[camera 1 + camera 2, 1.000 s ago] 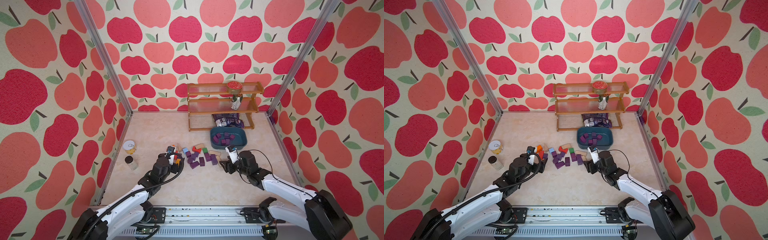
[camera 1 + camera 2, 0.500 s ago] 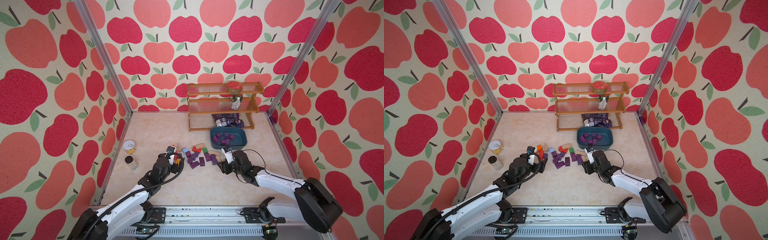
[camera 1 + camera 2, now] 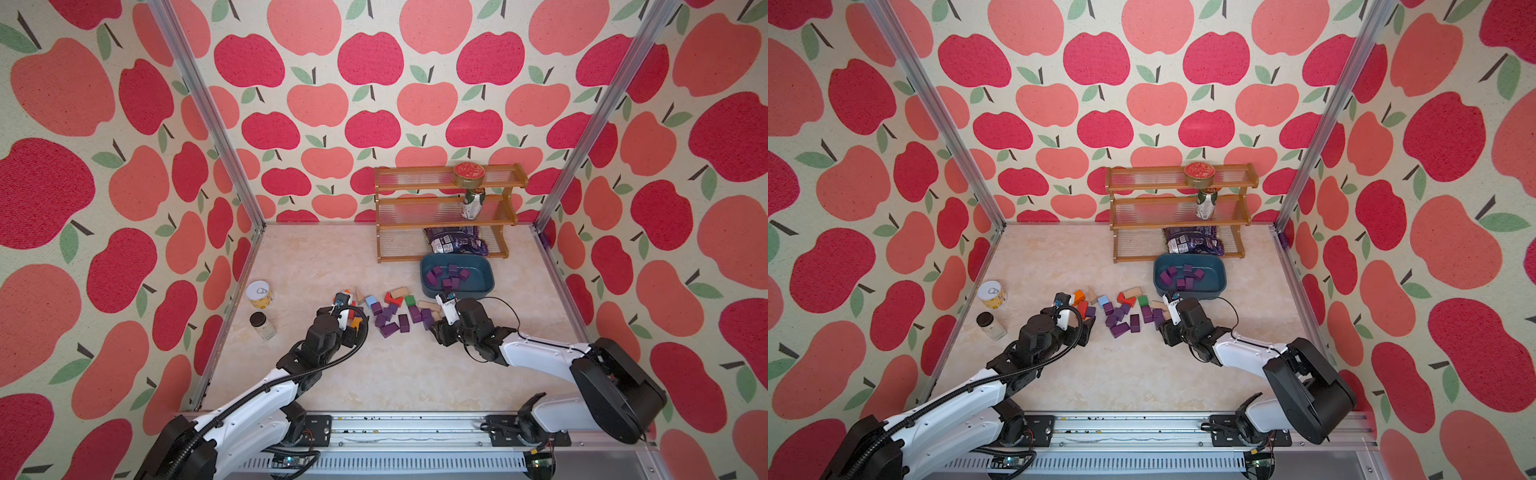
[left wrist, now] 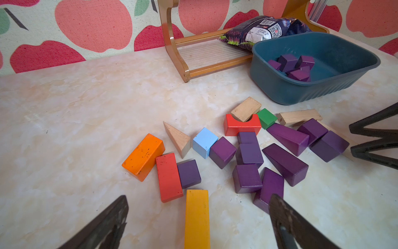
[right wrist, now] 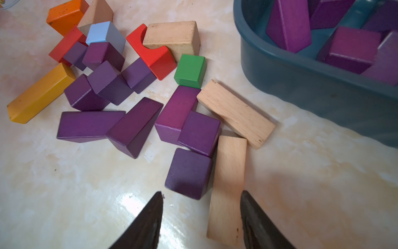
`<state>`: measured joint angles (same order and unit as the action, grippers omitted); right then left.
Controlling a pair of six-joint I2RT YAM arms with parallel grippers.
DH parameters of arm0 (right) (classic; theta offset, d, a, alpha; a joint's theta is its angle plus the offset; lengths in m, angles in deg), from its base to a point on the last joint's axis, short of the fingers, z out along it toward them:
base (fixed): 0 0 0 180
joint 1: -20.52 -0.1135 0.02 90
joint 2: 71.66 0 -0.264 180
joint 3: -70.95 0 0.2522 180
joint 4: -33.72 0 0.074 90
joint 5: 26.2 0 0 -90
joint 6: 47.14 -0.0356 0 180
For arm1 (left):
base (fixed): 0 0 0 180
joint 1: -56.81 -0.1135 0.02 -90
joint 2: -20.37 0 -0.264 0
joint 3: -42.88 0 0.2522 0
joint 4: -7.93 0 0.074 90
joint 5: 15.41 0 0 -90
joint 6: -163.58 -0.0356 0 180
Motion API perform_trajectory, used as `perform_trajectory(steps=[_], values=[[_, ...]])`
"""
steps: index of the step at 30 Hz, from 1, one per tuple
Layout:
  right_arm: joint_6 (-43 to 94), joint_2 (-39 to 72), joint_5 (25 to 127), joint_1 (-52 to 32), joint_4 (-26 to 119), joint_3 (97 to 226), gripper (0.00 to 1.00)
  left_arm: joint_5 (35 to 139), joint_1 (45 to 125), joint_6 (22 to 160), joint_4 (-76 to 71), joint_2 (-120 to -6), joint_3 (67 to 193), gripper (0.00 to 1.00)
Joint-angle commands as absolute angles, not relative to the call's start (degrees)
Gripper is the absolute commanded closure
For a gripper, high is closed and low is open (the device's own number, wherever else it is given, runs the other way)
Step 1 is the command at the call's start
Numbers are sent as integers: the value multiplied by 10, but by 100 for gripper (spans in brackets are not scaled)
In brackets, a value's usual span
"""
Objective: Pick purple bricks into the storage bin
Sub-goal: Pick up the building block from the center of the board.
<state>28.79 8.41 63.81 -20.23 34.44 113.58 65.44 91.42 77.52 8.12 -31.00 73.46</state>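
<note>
Your right gripper [image 5: 201, 193] sits low over the table with its jaws partly apart and nothing clamped: one purple cube [image 5: 188, 172] lies just ahead of the tips, and the end of a tan plank [image 5: 228, 183] lies between them, close beside one finger. You have more purple bricks [image 3: 388, 330] loose on the table beside that cube, mixed with a green block [image 5: 190, 70], a red arch [image 5: 155, 54] and other coloured pieces. Several purple ones already lie in the storage bin [image 3: 478, 270], which stands just behind the pile, in front of the wooden rack [image 3: 399, 258]. Your left gripper [image 4: 198, 196] hangs spread wide and empty at the pile's other end, a yellow block [image 4: 197, 226] under the gap. Well off to that side stand a tin [image 3: 258, 293] and a jar [image 3: 262, 326]
</note>
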Motion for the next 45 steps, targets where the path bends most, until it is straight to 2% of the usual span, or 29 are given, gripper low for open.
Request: perform_trajectory(steps=[1,21,45], values=[[291,96,628,-214,363,1163,43,647,911,770,77,-312,735,1],[298,135,591,-240,388,1192,46,646,911,772,74,-316,739,1],[296,179,573,-245,403,1218,56,649,911,774,70,-323,739,1]])
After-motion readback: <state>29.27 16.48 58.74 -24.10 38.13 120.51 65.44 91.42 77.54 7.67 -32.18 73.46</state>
